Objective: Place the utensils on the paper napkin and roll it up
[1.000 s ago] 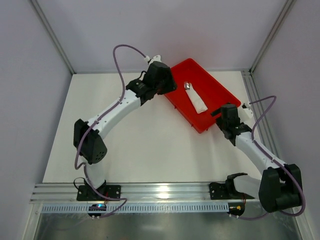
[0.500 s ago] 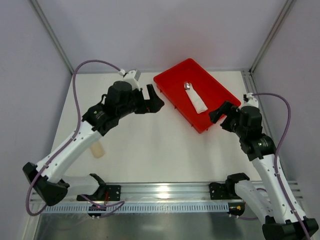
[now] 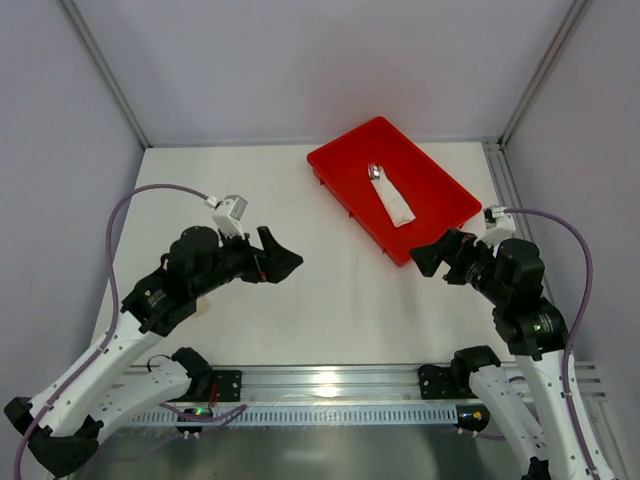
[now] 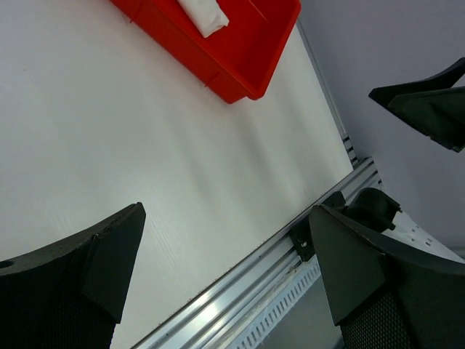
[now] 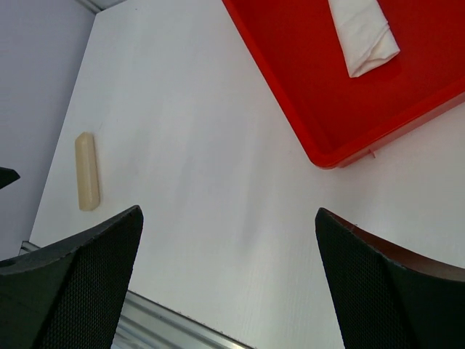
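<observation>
The paper napkin [image 3: 394, 202] lies rolled into a white bundle inside the red tray [image 3: 440, 182]. A shiny silver utensil head [image 3: 375, 172] pokes out of its far end; the rest of the utensils are hidden inside the roll. My left gripper [image 3: 281, 263] hovers open and empty over the table's left-middle, well away from the tray. My right gripper [image 3: 428, 259] is open and empty just off the tray's near corner. The roll's near end also shows in the left wrist view [image 4: 204, 15] and the right wrist view [image 5: 363, 33].
A tan rounded bar [image 5: 86, 171] lies on the white table at the left, mostly under my left arm in the top view. The aluminium rail [image 3: 330, 382] runs along the near edge. Grey walls close the sides and back.
My left arm has drawn back from the red tray toward the near edge, and its gripper's jaws have spread wide. The rolled napkin stays in the tray.
</observation>
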